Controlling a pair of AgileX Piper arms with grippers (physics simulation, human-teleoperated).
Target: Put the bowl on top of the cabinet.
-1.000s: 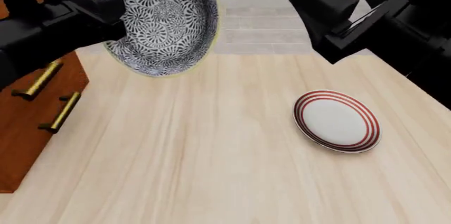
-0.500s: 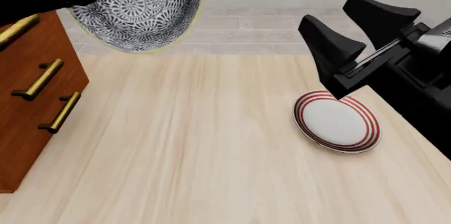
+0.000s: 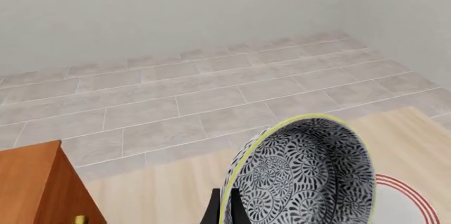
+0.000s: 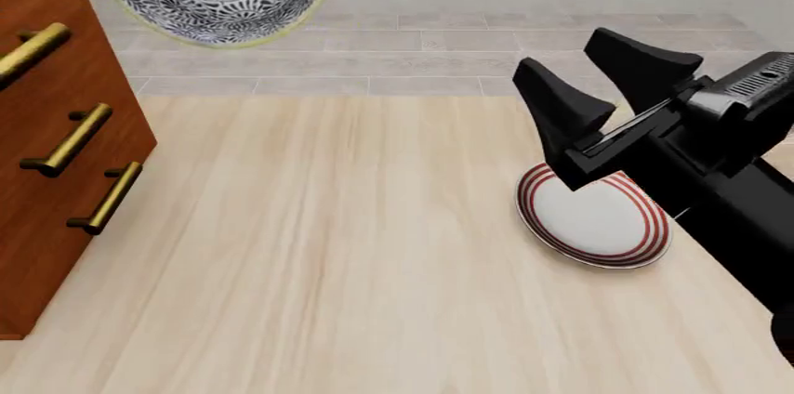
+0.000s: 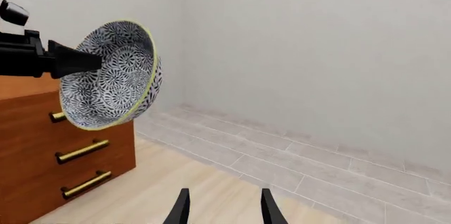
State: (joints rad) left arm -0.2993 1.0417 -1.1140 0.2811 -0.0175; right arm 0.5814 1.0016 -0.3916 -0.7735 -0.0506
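1. Gripping the bowl point(image 5: 113, 73) by its rim, left gripper point(image 5: 67, 61) fingers hold it tilted, airborne at the cabinet point(image 4: 56, 124) top edge, far left.
2. Right gripper point(image 4: 596, 101) fingers spread, empty, over the plate point(image 4: 596, 217) on the tabletop point(image 4: 335, 255).
3. No readable writing anywhere.

Simulated home-like room; pale light-wood tabletop point(image 4: 348, 255), reddish-brown wooden drawer cabinet point(image 4: 50, 134) at 9 o'clock, grey tiled floor point(image 3: 211, 92), plain white walls point(image 5: 317, 49)

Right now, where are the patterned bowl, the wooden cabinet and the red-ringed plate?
bowl point(image 5: 105, 76): right wrist view, patterned inside.
cabinet point(image 4: 50, 217): front view, drawer front below the handles.
plate point(image 4: 602, 217): front view, white centre.
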